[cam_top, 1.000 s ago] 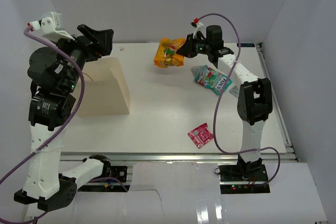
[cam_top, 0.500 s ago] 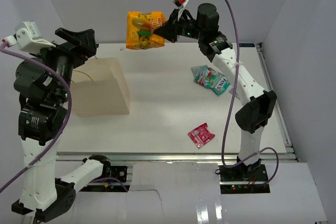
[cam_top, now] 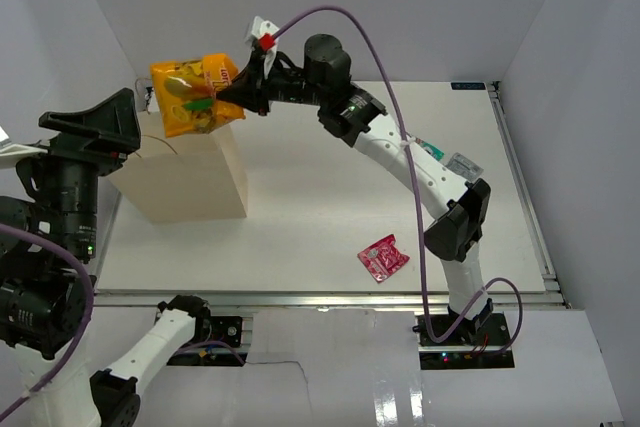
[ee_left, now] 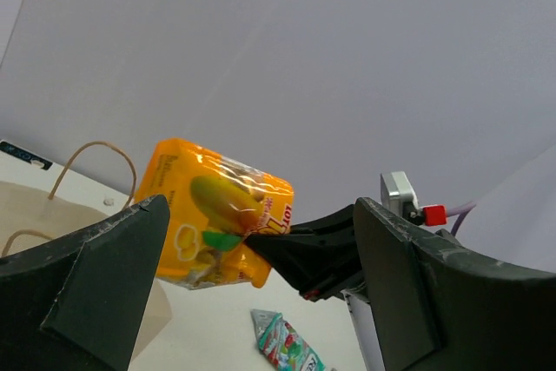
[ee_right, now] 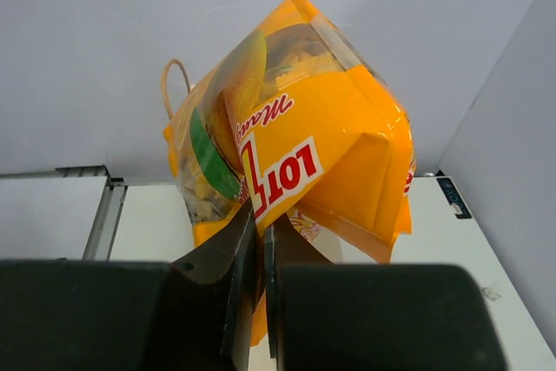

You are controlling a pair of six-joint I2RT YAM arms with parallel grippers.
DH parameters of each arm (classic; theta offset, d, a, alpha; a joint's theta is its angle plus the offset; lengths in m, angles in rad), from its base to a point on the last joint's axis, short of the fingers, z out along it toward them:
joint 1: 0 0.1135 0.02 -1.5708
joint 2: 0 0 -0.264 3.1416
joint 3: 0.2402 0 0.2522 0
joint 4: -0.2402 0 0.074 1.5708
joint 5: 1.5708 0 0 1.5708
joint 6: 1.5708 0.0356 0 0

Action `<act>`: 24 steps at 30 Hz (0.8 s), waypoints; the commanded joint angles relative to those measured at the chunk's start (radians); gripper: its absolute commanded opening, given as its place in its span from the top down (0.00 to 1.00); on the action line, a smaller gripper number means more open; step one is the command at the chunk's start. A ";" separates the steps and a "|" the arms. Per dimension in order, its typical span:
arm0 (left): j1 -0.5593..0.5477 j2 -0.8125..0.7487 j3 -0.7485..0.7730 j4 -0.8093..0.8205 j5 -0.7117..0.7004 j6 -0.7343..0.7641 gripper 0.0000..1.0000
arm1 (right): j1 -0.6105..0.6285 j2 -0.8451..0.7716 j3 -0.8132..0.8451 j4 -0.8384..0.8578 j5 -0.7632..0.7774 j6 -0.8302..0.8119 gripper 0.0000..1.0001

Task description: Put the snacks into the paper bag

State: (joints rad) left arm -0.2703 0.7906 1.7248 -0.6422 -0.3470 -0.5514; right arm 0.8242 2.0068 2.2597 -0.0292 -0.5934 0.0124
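My right gripper is shut on a corner of the orange-yellow snack packet, which hangs in the air over the open top of the tan paper bag at the left. In the right wrist view the packet fills the space above the shut gripper, with a bag handle behind it. My left gripper is open and empty, raised left of the bag; its view shows the packet and the bag's handles. A red-pink packet and a teal-green packet lie on the table.
The white table ends at a metal rail along the near edge and another on the right. White walls close in the back and both sides. The right arm stretches diagonally over the table and hides most of the teal-green packet from above.
The right arm has lifted the orange-yellow packet from the back middle and swung it left to above the bag. The left arm has drawn back to the left, its gripper still open.
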 commanded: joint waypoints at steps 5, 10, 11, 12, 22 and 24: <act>0.003 -0.093 -0.062 -0.189 -0.156 -0.093 0.03 | 0.081 0.013 0.077 0.127 0.124 -0.199 0.92; 0.003 -0.073 -0.033 -0.393 -0.253 -0.211 0.03 | 0.105 0.027 0.075 0.127 0.176 -0.262 0.92; 0.003 -0.070 -0.034 -0.405 -0.253 -0.229 0.03 | 0.110 0.027 0.074 0.130 0.184 -0.276 0.92; 0.003 -0.062 -0.042 -0.419 -0.253 -0.252 0.03 | 0.118 0.030 0.072 0.132 0.197 -0.304 0.92; -0.004 -0.034 -0.096 -0.568 -0.339 -0.643 0.02 | 0.194 0.037 0.034 0.143 0.241 -0.580 0.92; -0.024 -0.033 -0.114 -0.533 -0.325 -0.665 0.02 | 0.199 0.035 0.026 0.153 0.254 -0.604 0.92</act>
State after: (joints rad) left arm -0.2749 0.7483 1.6276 -1.1595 -0.6521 -1.0866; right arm 1.0065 2.0789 2.2608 -0.0586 -0.3672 -0.4732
